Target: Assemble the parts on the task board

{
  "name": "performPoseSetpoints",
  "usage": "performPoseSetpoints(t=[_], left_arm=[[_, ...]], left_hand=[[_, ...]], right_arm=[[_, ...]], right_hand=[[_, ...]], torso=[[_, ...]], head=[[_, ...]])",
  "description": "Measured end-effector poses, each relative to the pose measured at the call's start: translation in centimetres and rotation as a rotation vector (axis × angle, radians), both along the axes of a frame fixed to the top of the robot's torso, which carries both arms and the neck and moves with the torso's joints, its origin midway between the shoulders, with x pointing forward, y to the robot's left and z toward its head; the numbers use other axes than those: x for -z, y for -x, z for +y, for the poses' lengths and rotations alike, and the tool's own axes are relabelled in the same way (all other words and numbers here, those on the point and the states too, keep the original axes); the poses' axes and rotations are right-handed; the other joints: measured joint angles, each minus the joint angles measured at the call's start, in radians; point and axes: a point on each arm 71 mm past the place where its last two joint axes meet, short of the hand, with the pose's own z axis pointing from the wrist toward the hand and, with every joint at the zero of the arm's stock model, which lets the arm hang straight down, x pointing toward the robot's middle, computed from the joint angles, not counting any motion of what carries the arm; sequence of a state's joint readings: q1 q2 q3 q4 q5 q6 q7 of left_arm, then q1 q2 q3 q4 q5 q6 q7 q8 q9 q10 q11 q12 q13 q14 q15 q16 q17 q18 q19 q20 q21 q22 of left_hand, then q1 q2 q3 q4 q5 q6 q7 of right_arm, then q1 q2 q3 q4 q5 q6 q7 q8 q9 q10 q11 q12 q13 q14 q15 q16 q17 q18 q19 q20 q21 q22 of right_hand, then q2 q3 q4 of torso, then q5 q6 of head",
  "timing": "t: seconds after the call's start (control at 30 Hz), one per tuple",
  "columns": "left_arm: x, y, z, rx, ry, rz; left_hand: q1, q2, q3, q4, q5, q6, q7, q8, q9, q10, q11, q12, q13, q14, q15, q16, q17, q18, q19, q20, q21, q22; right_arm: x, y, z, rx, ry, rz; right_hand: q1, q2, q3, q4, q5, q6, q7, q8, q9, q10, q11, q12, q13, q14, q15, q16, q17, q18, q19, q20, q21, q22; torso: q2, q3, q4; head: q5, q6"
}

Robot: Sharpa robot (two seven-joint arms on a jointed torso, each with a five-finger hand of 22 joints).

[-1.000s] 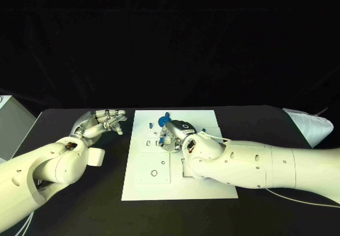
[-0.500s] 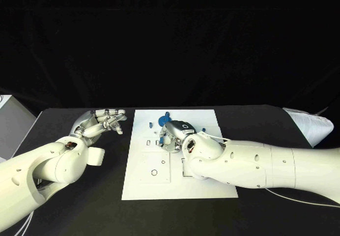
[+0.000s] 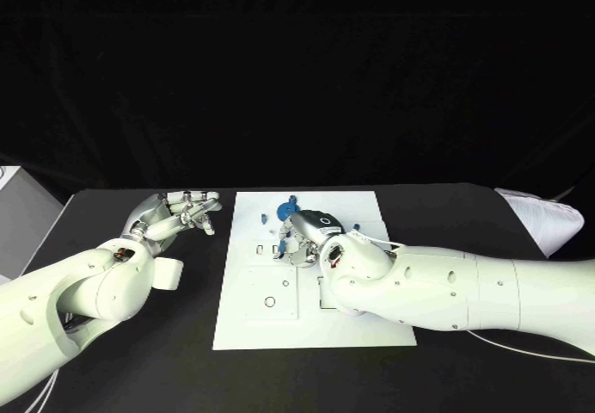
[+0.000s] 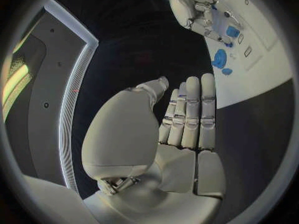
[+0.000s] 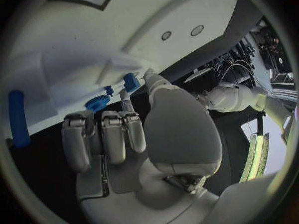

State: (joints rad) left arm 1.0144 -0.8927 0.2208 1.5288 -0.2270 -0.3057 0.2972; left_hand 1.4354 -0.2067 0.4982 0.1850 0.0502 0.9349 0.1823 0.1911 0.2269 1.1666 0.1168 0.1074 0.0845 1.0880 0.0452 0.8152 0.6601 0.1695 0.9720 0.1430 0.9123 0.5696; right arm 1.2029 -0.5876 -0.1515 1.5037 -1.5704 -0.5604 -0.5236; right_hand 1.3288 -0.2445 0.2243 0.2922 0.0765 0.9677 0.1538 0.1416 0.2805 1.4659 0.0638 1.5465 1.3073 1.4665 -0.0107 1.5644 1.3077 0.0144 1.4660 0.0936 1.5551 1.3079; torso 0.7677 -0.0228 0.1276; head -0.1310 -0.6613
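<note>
The right hand (image 3: 306, 234) pinches a small blue part (image 5: 131, 81) over the upper middle of the white task board (image 3: 353, 331); if the thin grip turns, the part may tilt and miss its slot. The left hand (image 3: 177, 215) hovers beside the board, fingers straight together, holding nothing. A round blue part (image 3: 289, 207) lies near the far edge.

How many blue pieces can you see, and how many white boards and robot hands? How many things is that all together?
Blue plastic parts: 6 (round disc, 3 small pieces, block, long rod)
White flat task board: 1
Silver robot hands: 2 (left hand, right hand)
Total: 9
</note>
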Motion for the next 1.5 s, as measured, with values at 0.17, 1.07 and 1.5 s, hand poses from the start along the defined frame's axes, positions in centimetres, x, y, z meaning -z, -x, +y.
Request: performPoseSetpoints(t=[0.17,1.07,1.5], left_arm=[[0.1,-0.1,-0.1,0.003,-0.013,0.002],[0.8,-3.8,-4.3,0.19,-0.61,0.156],[1.6,-5.1,-8.1,0.288,-0.938,0.244]], left_hand=[[-0.037,-0.007,-0.023,0.015,0.0,-0.02,0.005,0.003,0.002,0.026,-0.002,0.046,0.021,0.014,0.001,0.027,0.009,0.0,0.0,0.0,0.016,0.005],[-0.258,0.005,-0.054,0.109,-0.001,-0.062,-0.078,0.394,0.252,0.135,-0.088,1.173,1.004,0.379,-0.069,0.736,0.648,-0.102,0.434,-0.069,0.542,0.739],[-0.286,0.02,-0.063,0.107,-0.001,-0.086,-0.072,0.405,0.271,0.121,-0.082,1.167,0.985,0.379,-0.069,0.736,0.648,-0.102,0.434,-0.069,0.542,0.736]], right_arm=[[-0.3,0.5,-0.6,-0.006,-0.027,-0.017],[-7.6,-4.1,-10.3,0.069,-0.398,-0.087],[-7.7,-5.4,-11.8,0.126,-0.397,0.001]], right_hand=[[-0.023,0.012,-0.115,0.002,0.044,-0.009,0.002,-0.007,-0.007,0.0,0.0,-0.004,0.0,0.0,0.007,0.0,0.0,0.0,0.0,0.0,-0.004,0.0],[0.066,0.06,-0.093,-0.005,0.198,0.022,-0.011,0.032,0.018,0.0,0.0,0.003,0.001,0.0,0.007,0.0,0.0,0.0,0.0,0.007,-0.019,0.0],[0.05,0.058,-0.096,-0.002,0.198,0.015,-0.011,0.032,0.024,0.0,0.0,0.003,0.0,0.0,0.007,0.0,0.0,0.0,0.0,0.007,-0.023,-0.001]], torso=[[-0.001,0.0,0.0006],[-0.042,0.0142,-0.0167],[-0.054,0.0261,-0.0221]], head=[[0.003,-0.001],[0.03,-0.009],[0.045,-0.024]])
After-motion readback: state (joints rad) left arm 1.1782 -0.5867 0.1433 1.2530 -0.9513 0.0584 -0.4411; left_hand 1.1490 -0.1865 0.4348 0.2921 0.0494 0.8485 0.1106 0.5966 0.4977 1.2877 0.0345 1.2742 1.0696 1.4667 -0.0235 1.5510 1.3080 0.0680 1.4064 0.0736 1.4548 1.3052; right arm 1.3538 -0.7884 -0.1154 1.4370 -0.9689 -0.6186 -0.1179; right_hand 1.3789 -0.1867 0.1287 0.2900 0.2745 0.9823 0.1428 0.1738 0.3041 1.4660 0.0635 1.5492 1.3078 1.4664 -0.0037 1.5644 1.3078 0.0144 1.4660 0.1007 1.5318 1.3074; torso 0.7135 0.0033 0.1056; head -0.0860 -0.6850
